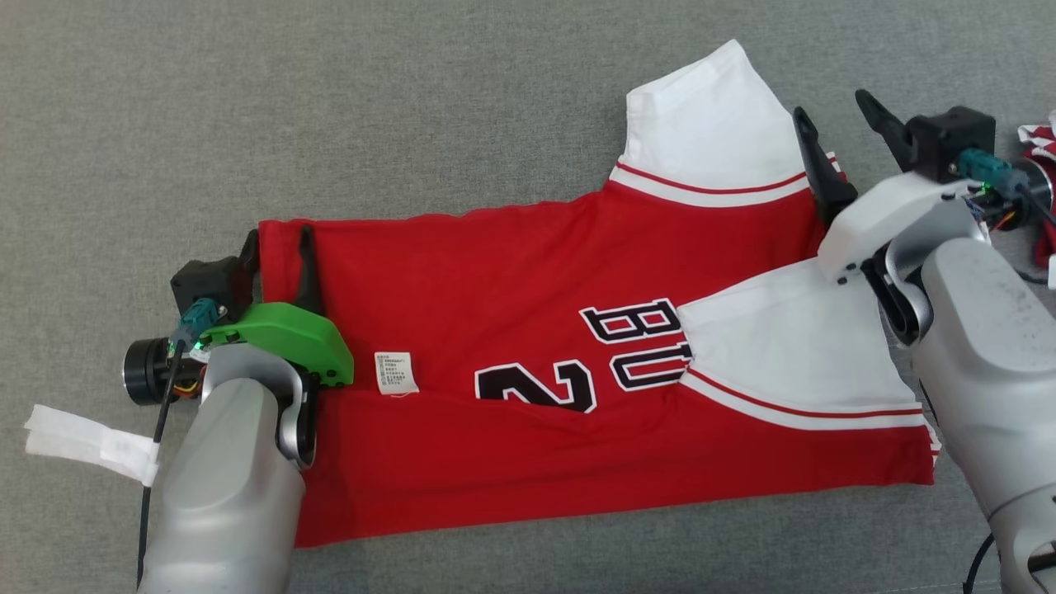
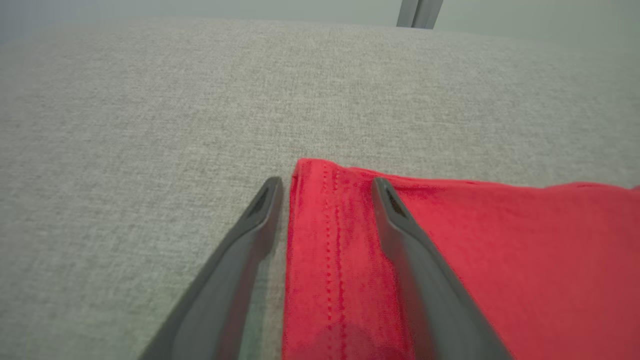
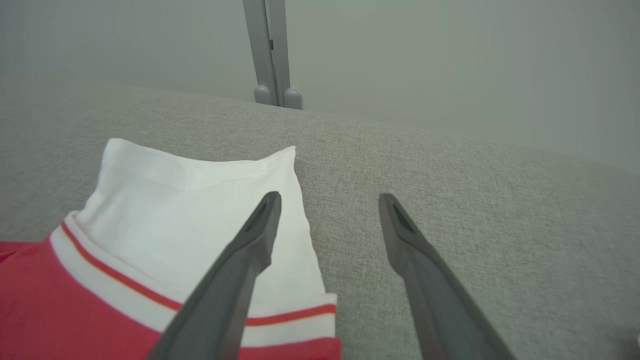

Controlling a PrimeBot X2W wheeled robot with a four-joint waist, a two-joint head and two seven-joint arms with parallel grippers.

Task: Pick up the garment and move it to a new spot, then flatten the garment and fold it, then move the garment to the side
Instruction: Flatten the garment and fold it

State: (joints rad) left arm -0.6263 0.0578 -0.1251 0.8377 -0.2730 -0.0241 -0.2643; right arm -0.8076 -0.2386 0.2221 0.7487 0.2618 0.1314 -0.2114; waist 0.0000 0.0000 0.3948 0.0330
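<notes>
- Lengthwise, the red jersey [image 1: 528, 330] lies flat on the table [image 1: 247, 99], with its hem [image 2: 325, 240] left and its white sleeves right.
- Left pincer [image 1: 279, 243], fingers apart, straddles the hem's far corner.
- Right pincer [image 1: 831, 107], fingers apart, hovers at the right edge of the far sleeve [image 1: 709, 124].

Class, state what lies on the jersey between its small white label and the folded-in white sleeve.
A black, white-edged 2 and BU, printed on the red jersey, lie between label and sleeve; the head view shows this.
</notes>
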